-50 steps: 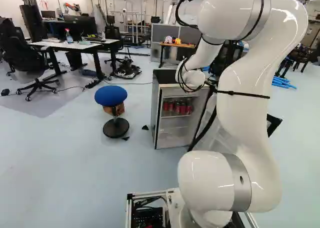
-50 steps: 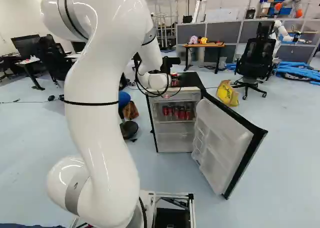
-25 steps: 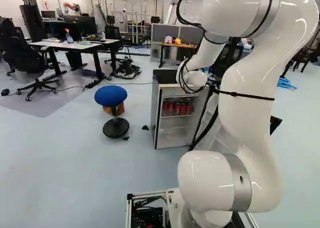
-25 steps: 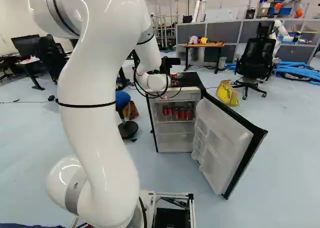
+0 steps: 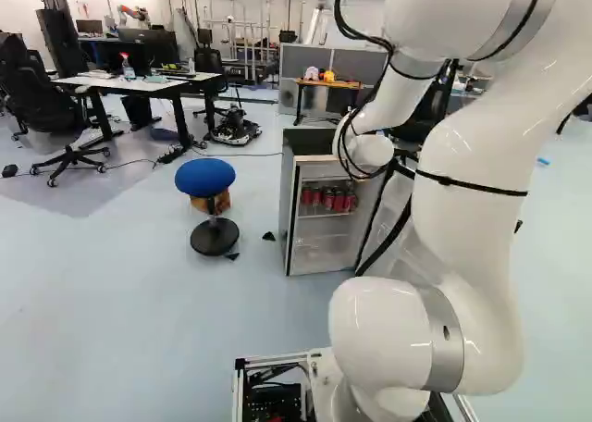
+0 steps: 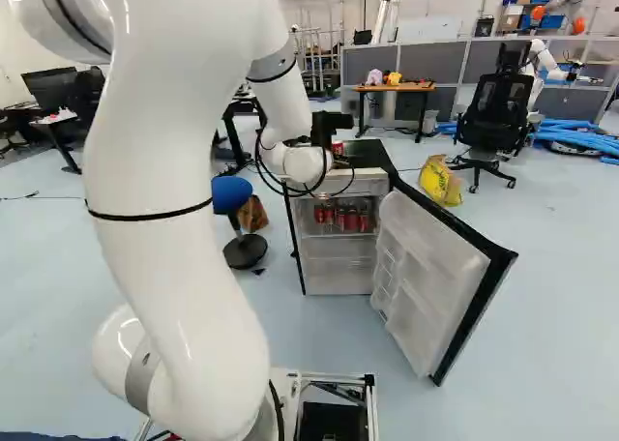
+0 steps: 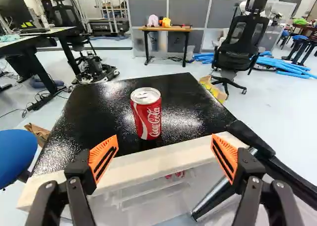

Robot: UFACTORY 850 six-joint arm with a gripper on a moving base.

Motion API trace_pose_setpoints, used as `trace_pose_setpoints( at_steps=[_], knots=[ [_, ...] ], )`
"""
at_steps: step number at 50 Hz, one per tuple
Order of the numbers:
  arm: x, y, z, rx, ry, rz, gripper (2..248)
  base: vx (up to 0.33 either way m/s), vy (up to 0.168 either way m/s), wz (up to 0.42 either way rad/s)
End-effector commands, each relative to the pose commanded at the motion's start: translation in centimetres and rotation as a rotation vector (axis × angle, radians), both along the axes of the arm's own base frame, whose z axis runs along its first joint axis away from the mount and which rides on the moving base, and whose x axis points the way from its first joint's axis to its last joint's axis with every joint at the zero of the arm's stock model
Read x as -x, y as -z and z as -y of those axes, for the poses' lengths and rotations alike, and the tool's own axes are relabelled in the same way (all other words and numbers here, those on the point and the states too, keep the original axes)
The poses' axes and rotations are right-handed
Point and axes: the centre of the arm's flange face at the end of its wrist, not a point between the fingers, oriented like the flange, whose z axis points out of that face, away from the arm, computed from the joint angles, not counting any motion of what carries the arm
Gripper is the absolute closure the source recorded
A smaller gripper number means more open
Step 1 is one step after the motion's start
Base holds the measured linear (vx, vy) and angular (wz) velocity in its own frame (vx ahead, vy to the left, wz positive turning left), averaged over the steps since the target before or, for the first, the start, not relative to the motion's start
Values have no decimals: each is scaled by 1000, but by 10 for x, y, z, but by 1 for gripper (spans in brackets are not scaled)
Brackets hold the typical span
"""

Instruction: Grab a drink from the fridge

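Red and upright, one can (image 7: 147,116) stands on the fridge (image 7: 94,107), just above the middle of the right base view, ahead of my spread tool (image 7: 164,138), slightly toward the stool (image 7: 15,154); more cans (image 6: 351,220) sit inside, lower.

red can (image 7: 140,112) | white script lettering (image 7: 154,121) on its side || yellow bag (image 6: 440,182) | dark marks, too small to read

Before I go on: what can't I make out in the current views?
- Fridge door: left base view, mostly behind the arm.
- Can on top: left base view, hidden by the arm.
- Cans inside: wrist view, mostly hidden by the fridge's front edge.
- Anything behind those cans: base views, hidden by them.
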Motion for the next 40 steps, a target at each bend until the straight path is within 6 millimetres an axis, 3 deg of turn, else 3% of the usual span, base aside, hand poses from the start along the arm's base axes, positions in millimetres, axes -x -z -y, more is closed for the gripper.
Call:
trace_pose_setpoints(
  at_steps=[40],
  knots=[
    [60,-20,45,-54,111,-219,3,0,0,0]
  ],
)
